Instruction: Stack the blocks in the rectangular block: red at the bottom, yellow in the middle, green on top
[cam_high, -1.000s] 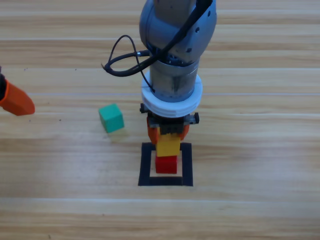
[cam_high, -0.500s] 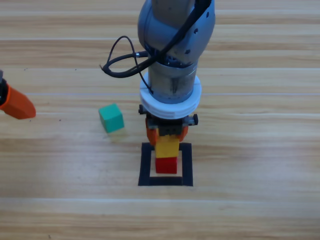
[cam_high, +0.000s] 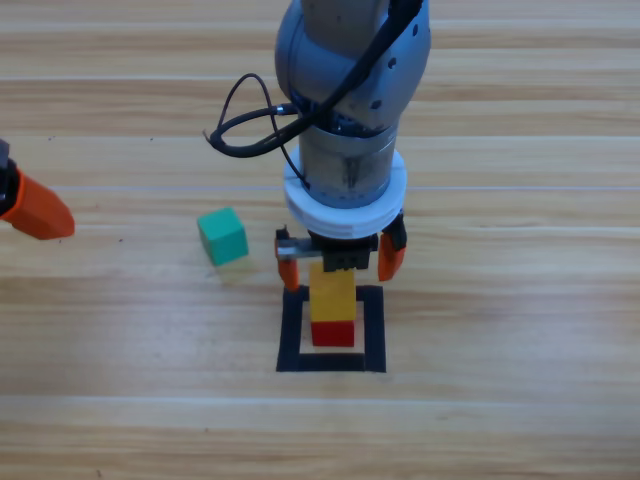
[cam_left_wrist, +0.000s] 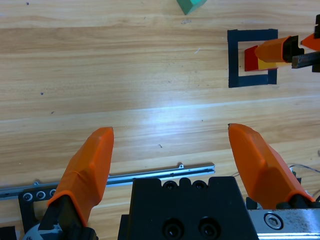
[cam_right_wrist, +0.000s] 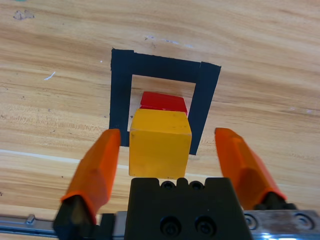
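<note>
The right gripper (cam_high: 340, 262) hangs directly over the rectangular block (cam_high: 291, 330), its fingers (cam_right_wrist: 97, 167) spread wide on either side of the yellow cube (cam_high: 334, 296) and touching neither face; the yellow cube sits on the red cube (cam_high: 333, 333), which stands inside the tape outline on the table (cam_high: 520, 300). From the right wrist view the yellow cube seems shifted slightly off the red one, though the angle may exaggerate this. The step in hand looks like releasing the yellow cube; to do it well, the arm should rise straight up, keeping both fingers clear of the sides so the stack is not nudged, and only then swing away. The green cube (cam_high: 222, 236) rests alone on the table, near the outline on its left, still to be stacked. The left gripper (cam_left_wrist: 170, 150) waits at the left edge of the high view, its fingers open and holding nothing.
</note>
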